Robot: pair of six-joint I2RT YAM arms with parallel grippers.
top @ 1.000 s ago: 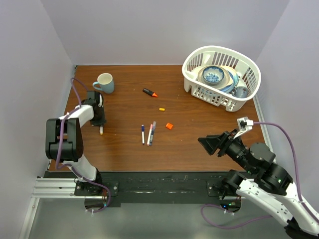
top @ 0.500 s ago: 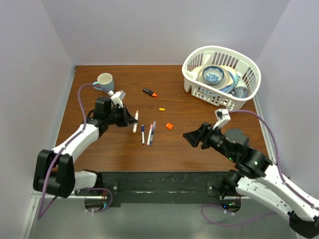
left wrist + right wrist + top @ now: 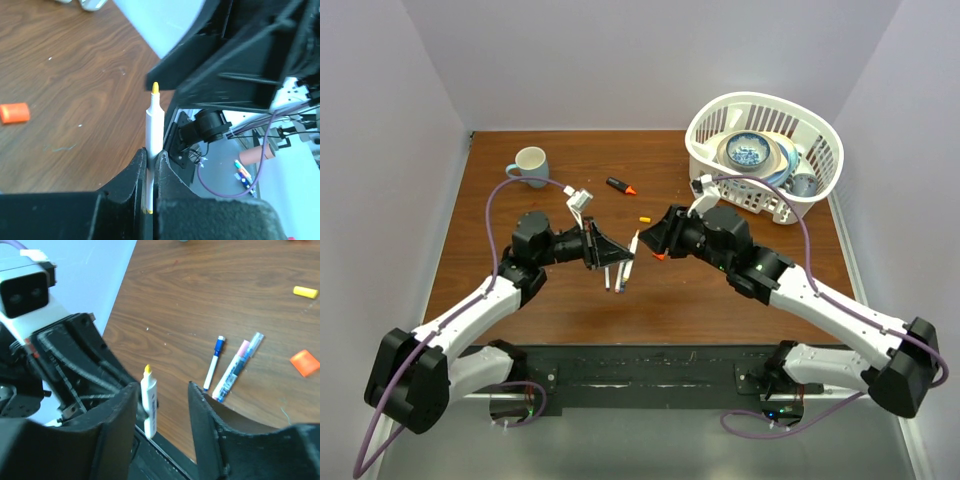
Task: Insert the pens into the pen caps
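- A pale blue ceramic mug stood upright near the far-left corner of the brown wooden surface (image 3: 700,300).
- A white slotted plastic basket (image 3: 745,190) sat at the far-right corner, holding stacked dishes.
- A blue-patterned bowl (image 3: 747,152) lay topmost in it.

1. Five pens: a white pen (image 3: 154,120) in the left claw (image 3: 150,159); a blue-ended pen (image 3: 213,363), a pink-ended pen (image 3: 229,376) and a grey pen (image 3: 251,343) at desk (image 3: 700,300) centre; a black marker (image 3: 618,184) toward 12 o'clock.
2. Two caps: a yellow cap (image 3: 645,218), an orange cap (image 3: 304,363).
3. One mug (image 3: 530,162), 10 o'clock.
4. One basket (image 3: 765,195), 2 o'clock.
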